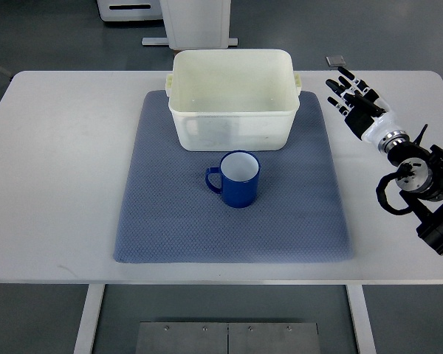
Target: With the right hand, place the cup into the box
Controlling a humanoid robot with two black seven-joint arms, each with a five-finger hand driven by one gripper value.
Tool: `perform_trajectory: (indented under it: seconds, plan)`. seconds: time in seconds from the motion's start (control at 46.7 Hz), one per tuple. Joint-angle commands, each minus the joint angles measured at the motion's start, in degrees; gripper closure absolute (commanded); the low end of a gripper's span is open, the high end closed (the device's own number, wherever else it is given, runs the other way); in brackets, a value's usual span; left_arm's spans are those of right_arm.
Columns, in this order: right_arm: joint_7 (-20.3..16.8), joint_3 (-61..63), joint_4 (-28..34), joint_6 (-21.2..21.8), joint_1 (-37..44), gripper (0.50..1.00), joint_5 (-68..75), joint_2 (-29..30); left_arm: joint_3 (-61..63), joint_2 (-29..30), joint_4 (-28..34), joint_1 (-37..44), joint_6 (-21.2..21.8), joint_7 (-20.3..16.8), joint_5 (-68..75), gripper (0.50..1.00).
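One cup stands upright on the grey-blue mat, near the middle of the white worktop. It is blue outside and white inside, it looks empty, and its handle points to the picture's left. This is probably convenient: the handle is on the side away from the right hand, so the round body of the cup is free for a grasp from the right.

The box, a pale plastic tub without a lid, sits on the far part of the mat, just behind the cup. The two are close, though I cannot tell whether they touch. The open top looks much wider than the cup, so I judge the path short: lift, carry a little away from the robot, and lower inside.

The right hand hovers over the bare worktop to the right of the mat, well apart from the cup. Its fingers are stretched out and slightly spread, holding nothing. The left arm is not visible. The task, as I judge it, is not yet started; the reach toward the cup comes first.
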Motion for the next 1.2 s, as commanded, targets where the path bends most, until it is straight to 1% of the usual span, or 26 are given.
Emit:
perform_trajectory:
  seconds: [0.0, 1.177]
  plan:
    - [0.0, 0.0, 0.1, 0.0, 0.0, 0.500, 0.0, 0.0, 0.0, 0.0, 0.0, 0.0, -0.1, 0.0, 0.0, 0.500]
    - [0.1, 0.1, 0.1, 0.0, 0.6, 0.500, 0.0, 0.0, -0.1, 0.0, 0.1, 1.0, 0.1, 0.0, -0.6, 0.500]
